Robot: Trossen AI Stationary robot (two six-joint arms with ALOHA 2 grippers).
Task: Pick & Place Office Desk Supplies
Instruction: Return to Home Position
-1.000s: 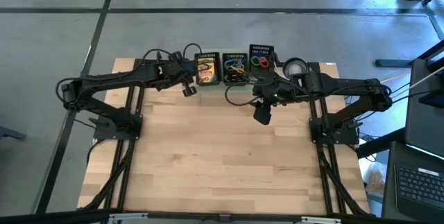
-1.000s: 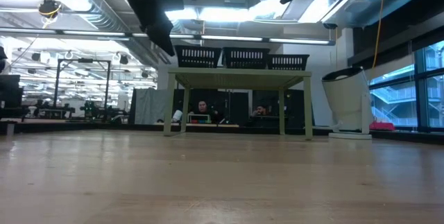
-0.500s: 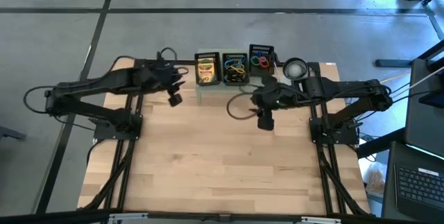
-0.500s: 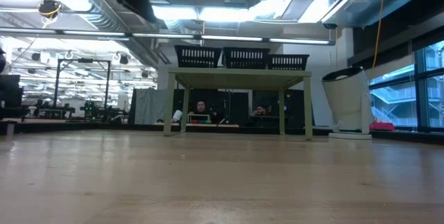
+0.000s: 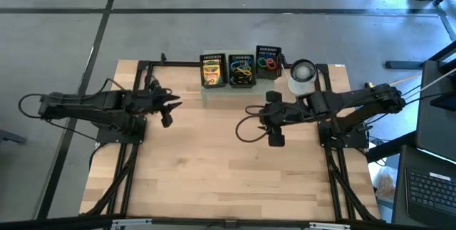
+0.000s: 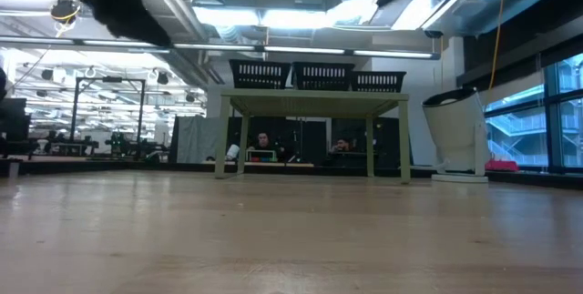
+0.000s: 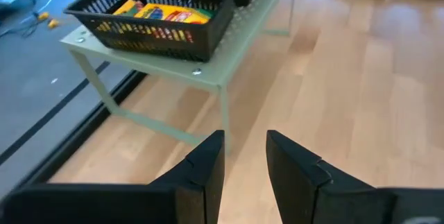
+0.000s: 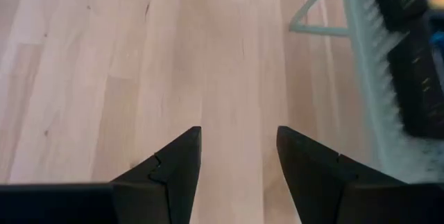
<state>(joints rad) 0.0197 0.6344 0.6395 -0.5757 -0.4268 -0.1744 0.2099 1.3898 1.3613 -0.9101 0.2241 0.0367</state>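
Crayon box [image 7: 163,12]: yellow-green, flat inside black mesh tray [image 7: 173,40].

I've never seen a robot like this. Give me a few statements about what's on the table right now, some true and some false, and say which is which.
1. Three black trays stand side by side on the green riser. True.
2. The left gripper holds a crayon box. False: it is open and empty, short of the riser.
3. The crayon boxes lie in the end tray on the left arm's side. True.
4. The white-grey cylinder sits on the riser between two trays. False: it stands on the table beside the riser, on the right arm's side.
5. The right gripper is open over bare wood, holding nothing. True.
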